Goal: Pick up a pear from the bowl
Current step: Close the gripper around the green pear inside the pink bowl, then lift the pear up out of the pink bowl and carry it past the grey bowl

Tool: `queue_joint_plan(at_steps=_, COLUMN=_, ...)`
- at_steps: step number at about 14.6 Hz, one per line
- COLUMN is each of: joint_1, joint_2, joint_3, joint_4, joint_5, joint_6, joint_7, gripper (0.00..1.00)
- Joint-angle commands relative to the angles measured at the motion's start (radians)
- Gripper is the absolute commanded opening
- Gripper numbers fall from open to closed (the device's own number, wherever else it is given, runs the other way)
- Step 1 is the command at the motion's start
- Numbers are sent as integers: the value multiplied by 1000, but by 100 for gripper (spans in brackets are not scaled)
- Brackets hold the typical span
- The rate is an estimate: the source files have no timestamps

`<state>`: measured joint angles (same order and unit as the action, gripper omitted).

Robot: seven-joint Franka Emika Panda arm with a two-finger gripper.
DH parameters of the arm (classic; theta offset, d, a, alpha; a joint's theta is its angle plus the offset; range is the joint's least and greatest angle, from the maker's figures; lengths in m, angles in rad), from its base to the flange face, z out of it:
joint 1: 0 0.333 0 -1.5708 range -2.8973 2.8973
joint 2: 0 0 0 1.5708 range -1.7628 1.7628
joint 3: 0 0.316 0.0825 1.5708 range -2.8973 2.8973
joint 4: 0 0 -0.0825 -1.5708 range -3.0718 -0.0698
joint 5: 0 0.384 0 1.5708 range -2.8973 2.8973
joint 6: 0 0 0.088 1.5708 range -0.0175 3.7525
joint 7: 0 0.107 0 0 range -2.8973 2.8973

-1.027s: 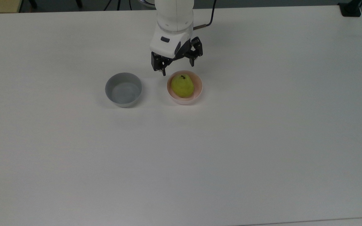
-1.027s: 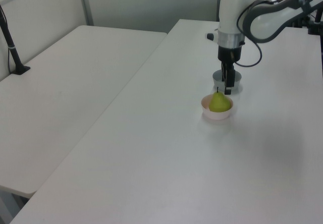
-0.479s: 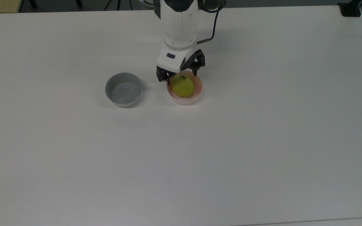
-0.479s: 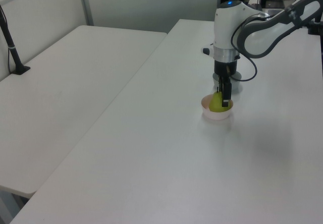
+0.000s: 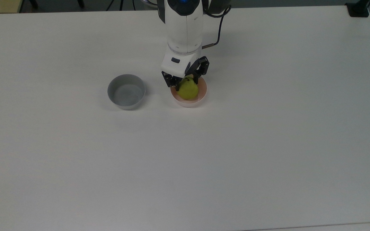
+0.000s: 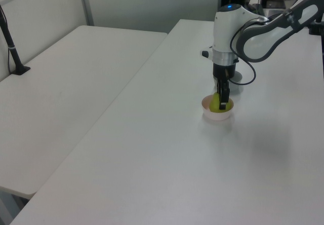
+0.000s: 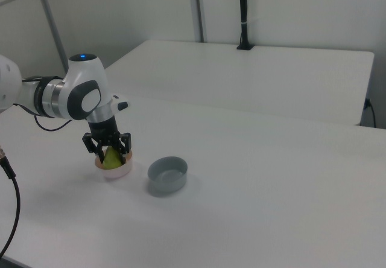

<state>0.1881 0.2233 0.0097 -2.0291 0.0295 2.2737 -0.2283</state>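
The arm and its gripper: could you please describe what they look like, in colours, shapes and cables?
The arm has rounded glossy white shells with dark grey joint sections and a small blue light on top of one joint. A thin black cable loops beside the wrist. The gripper has a white body bearing a small dark oval mark, and black angular fingers.

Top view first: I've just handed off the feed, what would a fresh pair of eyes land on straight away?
The yellow-green pear in the pink bowl, near the table's far middle, with the gripper lowered over it, fingers gripping it on either side. Next, the grey bowl beside it on the top view's left.
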Motion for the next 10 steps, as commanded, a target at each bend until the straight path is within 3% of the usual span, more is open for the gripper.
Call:
queue_joint_plan(at_steps=1, joint_1=1, joint_2=-15, joint_3=1, joint_4=-8, joint_5=7, joint_6=10, joint_7=14, gripper=4)
queue_joint_plan(at_steps=5, joint_1=-7, joint_2=-41, joint_3=3, joint_4=24, joint_5=7, joint_6=-45, joint_7=15, gripper=4)
queue_joint_plan(at_steps=10, joint_1=-44, joint_2=-107, joint_3=4, joint_4=157, joint_5=7, joint_6=-252, joint_7=15, gripper=4)
